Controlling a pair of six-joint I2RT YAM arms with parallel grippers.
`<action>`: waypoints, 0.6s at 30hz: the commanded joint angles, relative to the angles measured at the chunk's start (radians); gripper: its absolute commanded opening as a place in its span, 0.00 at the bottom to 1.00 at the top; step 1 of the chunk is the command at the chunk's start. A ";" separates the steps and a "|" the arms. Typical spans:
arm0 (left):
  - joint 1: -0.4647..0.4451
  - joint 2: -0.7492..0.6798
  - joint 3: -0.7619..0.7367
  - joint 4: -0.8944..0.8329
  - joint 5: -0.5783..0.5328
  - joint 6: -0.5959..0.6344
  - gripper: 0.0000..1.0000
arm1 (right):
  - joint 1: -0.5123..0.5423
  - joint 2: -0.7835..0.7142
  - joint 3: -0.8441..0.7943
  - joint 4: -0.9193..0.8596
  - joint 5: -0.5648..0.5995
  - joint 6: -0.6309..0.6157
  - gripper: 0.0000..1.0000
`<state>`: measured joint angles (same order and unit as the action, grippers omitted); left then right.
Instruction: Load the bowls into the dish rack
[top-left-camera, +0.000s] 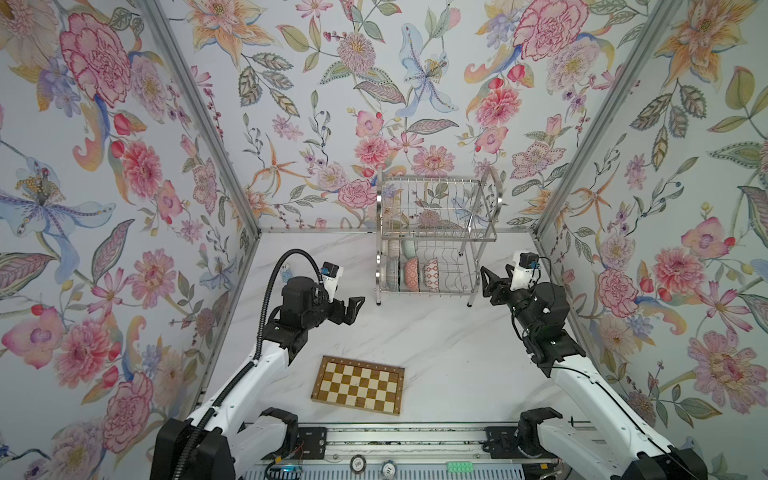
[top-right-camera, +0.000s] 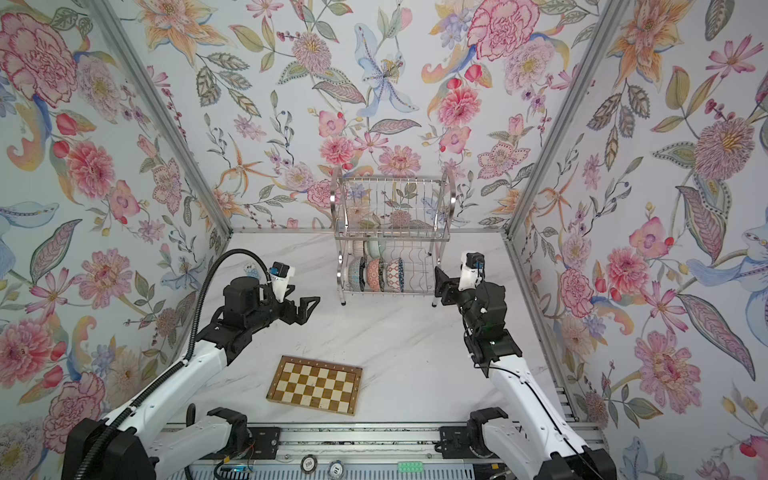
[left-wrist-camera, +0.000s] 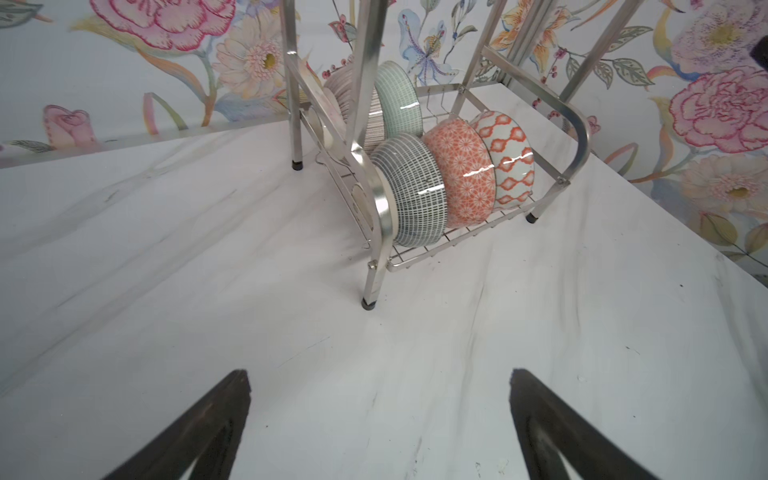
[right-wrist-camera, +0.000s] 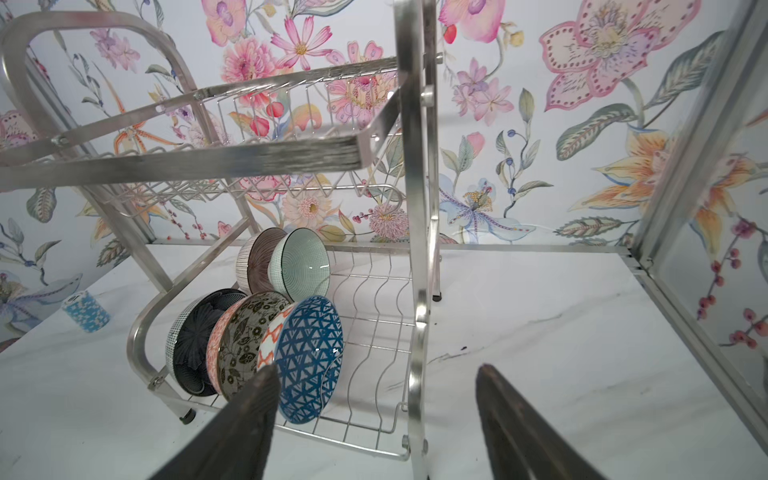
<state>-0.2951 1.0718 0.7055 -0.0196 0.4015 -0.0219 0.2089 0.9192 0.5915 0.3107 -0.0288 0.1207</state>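
Back of table (top-left-camera: 419, 336): dish rack (top-left-camera: 440, 239) loaded, five bowls (right-wrist-camera: 245, 340) on edge in its lower tier.
Loading looks complete; what remains is a clean retreat. Right gripper (right-wrist-camera: 376, 372) spread wide, empty, just beside the rack's upright (right-wrist-camera: 415, 249) and near the blue lattice bowl (right-wrist-camera: 309, 357): back straight out, touching neither. Left gripper (left-wrist-camera: 378, 374) spread, empty, well apart.

"100" on a dark chip (top-left-camera: 358, 462), "10" on the pale chip (top-left-camera: 388, 469) beside it (both at the near edge)
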 joint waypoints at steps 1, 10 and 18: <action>-0.008 -0.037 0.064 -0.023 -0.118 0.007 0.99 | 0.005 -0.049 -0.028 -0.010 0.102 -0.037 0.86; -0.006 -0.105 0.041 0.082 -0.340 0.002 0.99 | 0.003 -0.116 -0.153 0.134 0.276 -0.059 0.99; 0.042 -0.175 -0.184 0.326 -0.568 -0.043 0.99 | -0.047 -0.092 -0.317 0.289 0.347 -0.041 0.98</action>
<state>-0.2806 0.9024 0.5846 0.1947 -0.0456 -0.0311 0.1852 0.8120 0.3122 0.5068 0.2718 0.0742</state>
